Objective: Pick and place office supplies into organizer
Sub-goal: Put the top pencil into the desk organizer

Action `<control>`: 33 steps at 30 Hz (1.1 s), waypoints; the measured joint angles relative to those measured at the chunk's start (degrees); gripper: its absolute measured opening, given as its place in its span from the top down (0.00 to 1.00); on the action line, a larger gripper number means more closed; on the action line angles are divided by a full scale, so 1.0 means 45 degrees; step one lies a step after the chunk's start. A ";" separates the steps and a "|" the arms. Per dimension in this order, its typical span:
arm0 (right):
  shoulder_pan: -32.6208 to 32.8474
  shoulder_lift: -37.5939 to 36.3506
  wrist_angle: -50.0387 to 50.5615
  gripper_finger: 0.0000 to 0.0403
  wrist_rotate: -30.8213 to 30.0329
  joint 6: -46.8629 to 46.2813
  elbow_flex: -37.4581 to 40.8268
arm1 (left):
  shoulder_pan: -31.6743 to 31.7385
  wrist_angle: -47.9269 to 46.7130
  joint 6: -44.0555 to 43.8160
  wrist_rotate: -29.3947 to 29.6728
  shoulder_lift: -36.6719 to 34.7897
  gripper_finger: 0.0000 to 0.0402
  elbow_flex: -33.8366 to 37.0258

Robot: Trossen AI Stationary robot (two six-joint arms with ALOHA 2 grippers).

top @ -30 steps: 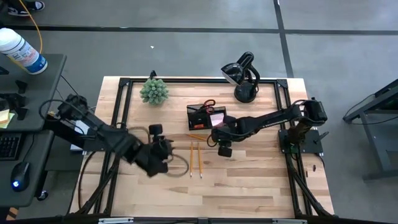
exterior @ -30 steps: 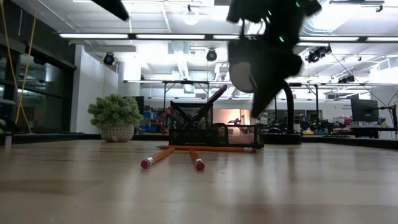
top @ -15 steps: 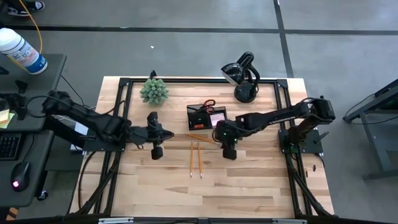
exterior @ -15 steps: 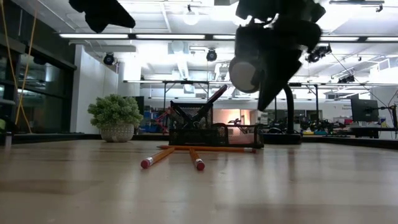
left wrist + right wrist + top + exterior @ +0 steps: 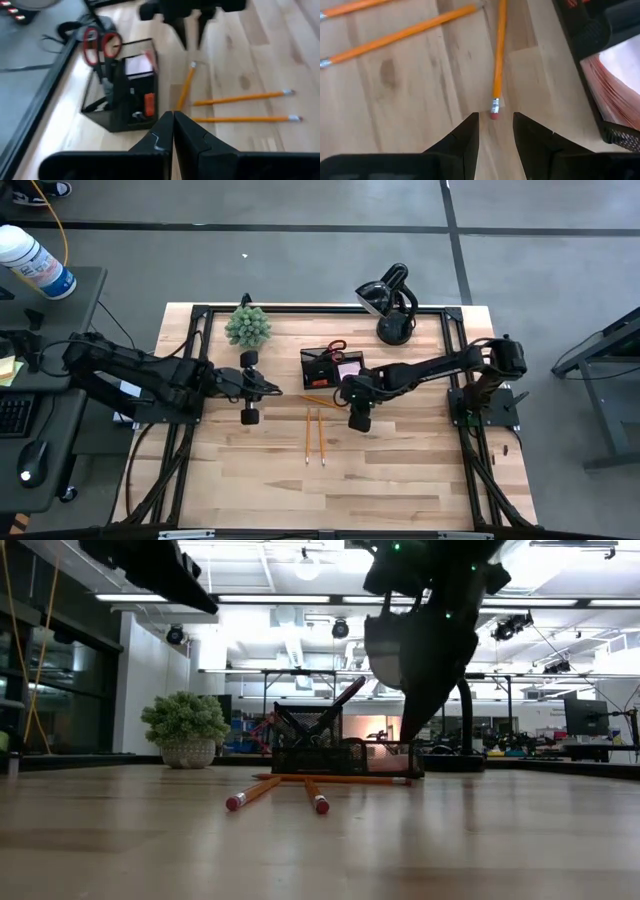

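The right hand (image 5: 494, 131) is held low over the counter (image 5: 400, 480) with its fingers apart, the eraser end of one pencil (image 5: 497, 55) lying just ahead of the gap; this pencil lies just beside the organizer (image 5: 332, 367), which stands toward the far edge near the middle. Two more pencils (image 5: 315, 437) lie nearer the front edge. The left hand (image 5: 173, 132) is closed on nothing, raised toward the left edge. The pencil is best straddled squarely across its shaft, a little up from the eraser, so that it is not rolled aside on closing, and the organizer's wall should be kept clear of the outer finger.
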State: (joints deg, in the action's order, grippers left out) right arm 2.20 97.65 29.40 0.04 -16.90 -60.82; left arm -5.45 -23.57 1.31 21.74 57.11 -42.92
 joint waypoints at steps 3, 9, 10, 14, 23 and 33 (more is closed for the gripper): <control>0.0092 0.0260 -0.0111 0.72 -0.0397 0.0092 0.0000 | 0.0395 -0.0047 0.0947 -0.1116 -0.0098 1.00 0.0139; 0.0105 0.0408 0.0125 0.72 -0.0152 -0.0616 0.0000 | 0.0738 0.0278 0.2714 -0.2541 -0.0207 0.99 0.0609; 0.0105 0.0403 0.0263 0.72 -0.0185 -0.0816 -0.0040 | 0.0776 0.0334 0.2868 -0.2722 -0.0286 0.99 0.0808; 0.0098 0.0623 0.0819 0.72 -0.0227 -0.0793 -0.0586 | 0.0994 0.1023 0.3247 -0.3612 -0.0632 1.00 0.1713; 0.0101 0.1767 0.1846 0.72 0.0100 -0.0677 -0.1723 | 0.1302 0.2464 0.3314 -0.4397 -0.1911 0.99 0.3111; 0.0065 0.2418 0.2079 0.72 0.0445 -0.0454 -0.1889 | 0.1297 0.2939 0.2953 -0.4286 -0.2591 0.99 0.3759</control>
State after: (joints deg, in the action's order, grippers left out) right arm 2.49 108.53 38.76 2.04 -18.94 -69.32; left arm 0.38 -10.35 14.60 2.46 45.45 -26.00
